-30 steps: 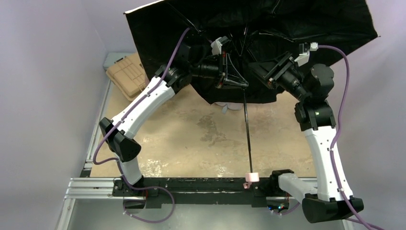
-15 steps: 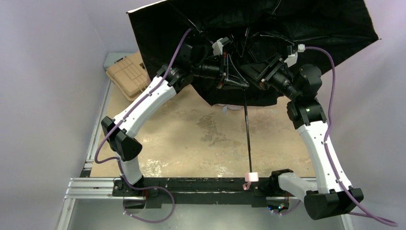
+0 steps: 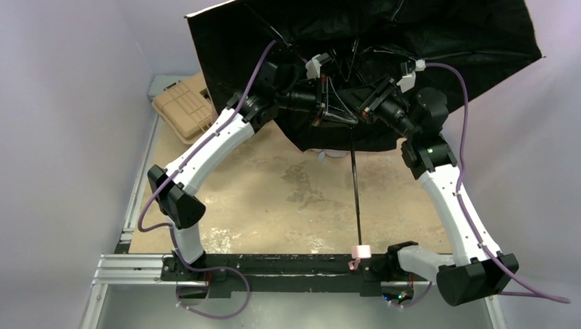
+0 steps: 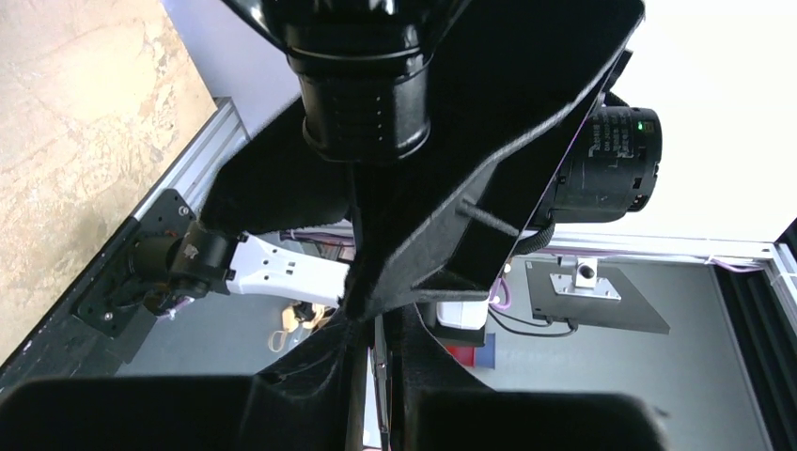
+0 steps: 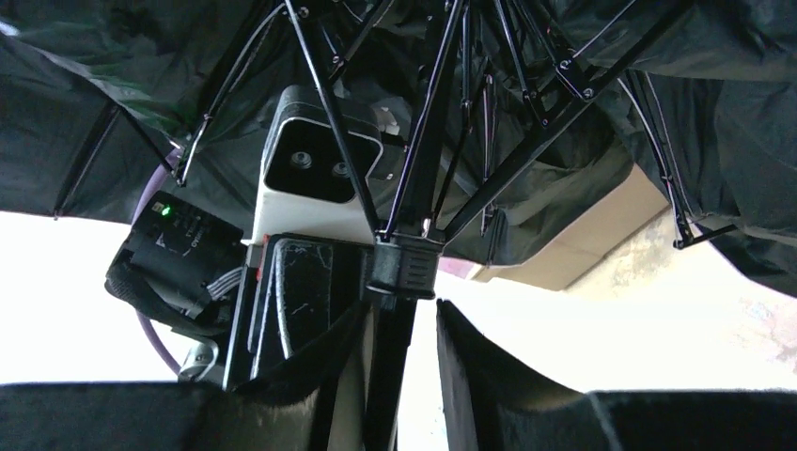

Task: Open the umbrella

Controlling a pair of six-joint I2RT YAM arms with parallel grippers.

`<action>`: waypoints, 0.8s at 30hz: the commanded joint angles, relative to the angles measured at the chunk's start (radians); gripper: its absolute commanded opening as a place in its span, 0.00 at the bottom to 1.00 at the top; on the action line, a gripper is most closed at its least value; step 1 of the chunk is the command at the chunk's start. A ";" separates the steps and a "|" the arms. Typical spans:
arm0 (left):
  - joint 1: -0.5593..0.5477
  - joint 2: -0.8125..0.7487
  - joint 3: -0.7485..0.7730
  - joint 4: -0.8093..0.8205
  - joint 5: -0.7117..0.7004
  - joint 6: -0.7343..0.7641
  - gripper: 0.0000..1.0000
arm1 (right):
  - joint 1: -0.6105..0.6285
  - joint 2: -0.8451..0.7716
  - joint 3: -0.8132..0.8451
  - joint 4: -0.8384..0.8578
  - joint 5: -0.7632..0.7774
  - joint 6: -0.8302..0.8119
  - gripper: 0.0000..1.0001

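The umbrella [image 3: 438, 34] stands spread at the back of the table, its black lining and ribs facing me. Its thin black shaft [image 3: 355, 185] runs toward the near edge and ends in the small pink handle [image 3: 360, 253]. My left gripper [image 3: 340, 118] reaches in from the left and is shut on the shaft [image 4: 380, 371] just below the canopy. My right gripper [image 3: 362, 110] comes in from the right. Its jaws [image 5: 402, 312] are open on either side of the shaft [image 5: 387, 376], just under the black runner [image 5: 406, 268], with a gap at the right finger [image 5: 479, 366].
A tan hard-shell toolbox [image 3: 181, 106] lies at the back left corner, partly under the canopy. A black and aluminium rail [image 3: 274, 264] runs along the near edge. Pale walls close in on both sides. The canopy hangs over the back of the table.
My right arm has swung left toward the shaft, bringing its open fingers up beside my left gripper. The left arm and the umbrella have barely moved.
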 commanded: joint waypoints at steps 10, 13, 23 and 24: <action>-0.030 -0.072 0.046 -0.012 0.074 0.109 0.00 | -0.015 0.102 0.055 0.176 0.117 0.075 0.25; -0.024 -0.118 0.016 -0.043 0.065 0.142 0.00 | -0.033 0.121 0.070 0.173 0.130 0.060 0.23; -0.042 -0.259 -0.202 -0.001 0.045 0.139 0.00 | -0.175 0.183 0.118 0.298 0.187 0.145 0.00; -0.047 -0.269 -0.221 0.003 0.040 0.138 0.00 | -0.183 0.198 0.139 0.306 0.195 0.151 0.00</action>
